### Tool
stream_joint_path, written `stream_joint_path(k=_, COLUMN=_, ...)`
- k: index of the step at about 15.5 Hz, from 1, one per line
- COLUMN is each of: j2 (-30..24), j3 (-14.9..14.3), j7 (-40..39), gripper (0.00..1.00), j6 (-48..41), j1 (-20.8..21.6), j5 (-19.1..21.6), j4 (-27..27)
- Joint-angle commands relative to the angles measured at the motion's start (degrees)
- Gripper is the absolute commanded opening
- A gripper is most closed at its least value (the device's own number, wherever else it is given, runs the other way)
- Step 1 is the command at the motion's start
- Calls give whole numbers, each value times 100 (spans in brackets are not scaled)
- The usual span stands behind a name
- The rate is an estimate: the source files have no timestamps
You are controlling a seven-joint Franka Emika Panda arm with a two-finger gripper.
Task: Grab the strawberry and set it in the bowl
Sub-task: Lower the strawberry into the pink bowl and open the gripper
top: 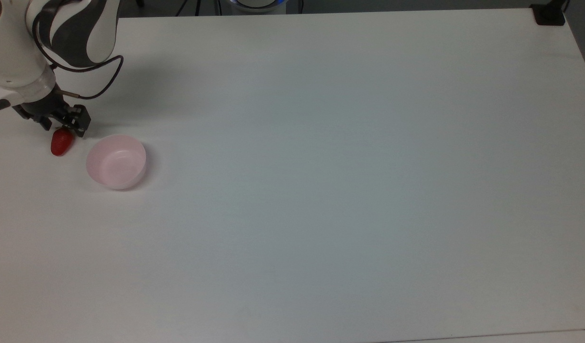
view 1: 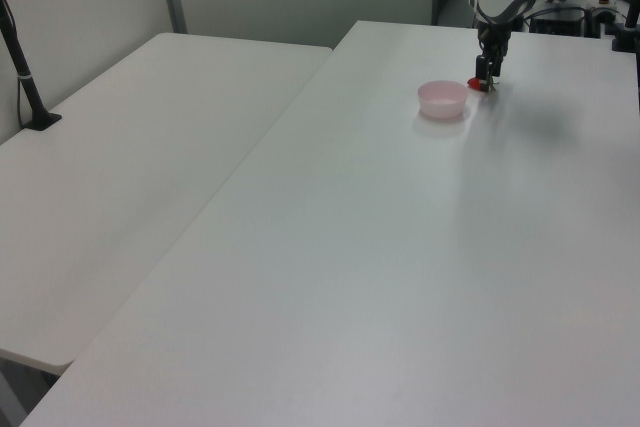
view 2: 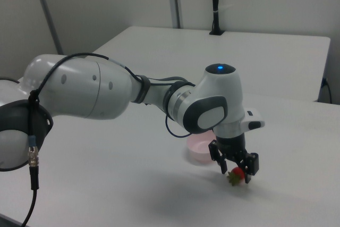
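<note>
Strawberry (top: 60,142) lying on the white worktop (top: 321,190) just beside the pink bowl (top: 115,161), hand (top: 64,125) lowered over its leafy end, fingers open astride it, nothing gripped

Top view: high overhead, looking steeply down on the white table (top: 321,190), arm base at the far edge. Left view: distant, oblique along the table toward the pink bowl (view 1: 442,99) at its far end. Right view: close, low, behind the robot arm (view 2: 106,97). All three share the bowl and the strawberry (top: 61,142).
</note>
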Motion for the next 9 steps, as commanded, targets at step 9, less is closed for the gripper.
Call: stream_joint_path(k=9, j2=144, j3=-18, j7=290, gripper=46, j6=536, j1=47, j5=371, j4=-37)
